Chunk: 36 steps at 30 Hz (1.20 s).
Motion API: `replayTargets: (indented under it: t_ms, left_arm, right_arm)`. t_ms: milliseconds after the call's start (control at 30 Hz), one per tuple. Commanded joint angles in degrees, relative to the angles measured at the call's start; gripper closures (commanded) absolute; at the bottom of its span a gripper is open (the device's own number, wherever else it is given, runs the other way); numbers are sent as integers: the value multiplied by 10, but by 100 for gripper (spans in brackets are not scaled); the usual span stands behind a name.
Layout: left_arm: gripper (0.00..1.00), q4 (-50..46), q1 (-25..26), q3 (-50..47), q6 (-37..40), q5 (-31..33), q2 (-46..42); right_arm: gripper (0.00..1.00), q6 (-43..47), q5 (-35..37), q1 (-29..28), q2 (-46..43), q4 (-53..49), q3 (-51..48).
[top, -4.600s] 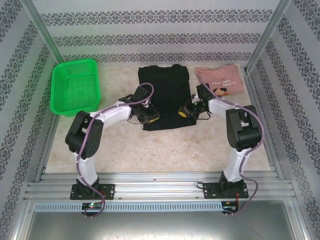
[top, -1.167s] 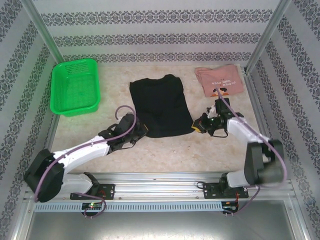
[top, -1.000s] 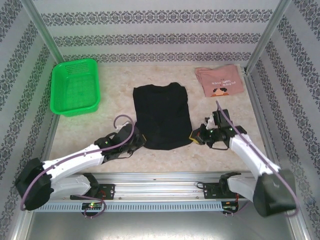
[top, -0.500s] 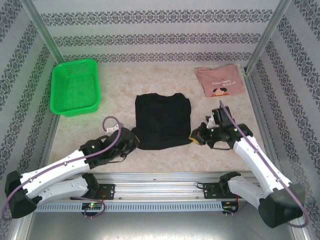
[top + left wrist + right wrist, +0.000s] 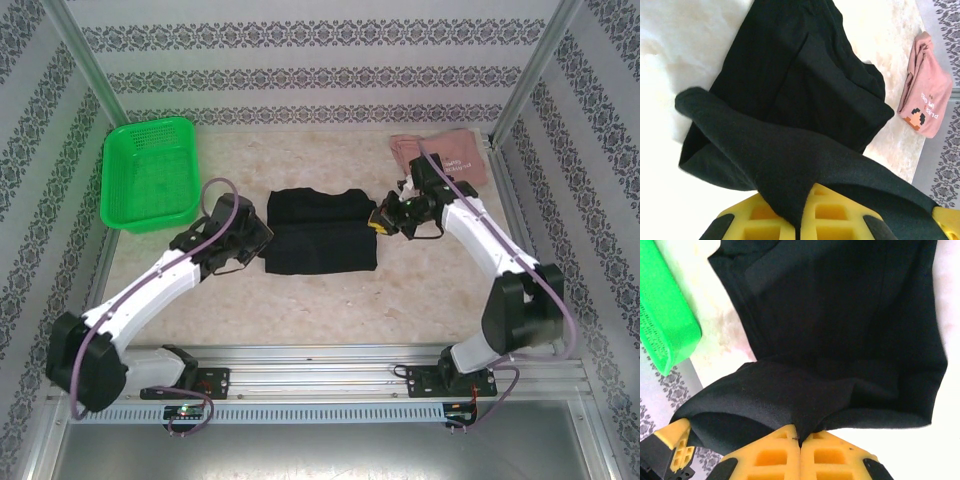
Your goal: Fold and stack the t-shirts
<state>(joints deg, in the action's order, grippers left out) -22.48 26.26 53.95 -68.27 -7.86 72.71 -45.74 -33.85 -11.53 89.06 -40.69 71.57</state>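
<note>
A green mesh basket sits at the marble-patterned table's far left corner.

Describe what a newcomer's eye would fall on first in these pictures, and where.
The black t-shirt lies half folded mid-table, the left gripper and right gripper each shut on one side of it. The bright green basket sits far left, the pink t-shirt far right.

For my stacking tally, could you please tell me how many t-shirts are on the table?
2. The large plain black cloth t-shirt lies partly folded mid-table; the dusty-pink cloth t-shirt with white text lies at the far right corner. None seems hidden.
</note>
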Motion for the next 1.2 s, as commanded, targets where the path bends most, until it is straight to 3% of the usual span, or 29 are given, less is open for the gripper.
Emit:
replayTargets:
  t_ms: [0, 500, 600, 733, 833, 967, 1100, 1167]
  left_arm:
    - [100, 62, -27, 31, 39, -66, 48]
    - [100, 108, -113, 149, 79, -196, 269]
    - [82, 114, -124, 172, 84, -210, 316]
    - [60, 132, -142, 221, 85, -213, 360]
    - [51, 140, -151, 282, 87, -218, 375]
    - [30, 77, -152, 384, 136, -210, 379]
    - [21, 24, -152, 397, 176, -192, 340]
    - [21, 5, -148, 373, 190, -185, 309]
  right_arm:
    - [100, 26, 13, 16, 39, 1, 40]
    - [100, 51, 18, 60, 240, 3, 183]
    - [91, 45, 10, 61, 287, 8, 219]
    - [68, 20, 1, 71, 343, 37, 273]
    - [52, 21, 0, 80, 371, 29, 345]
    - [49, 52, 3, 90, 360, 4, 411]
    - [49, 100, -9, 88, 299, -8, 375]
    - [54, 113, -32, 84, 258, -11, 329]
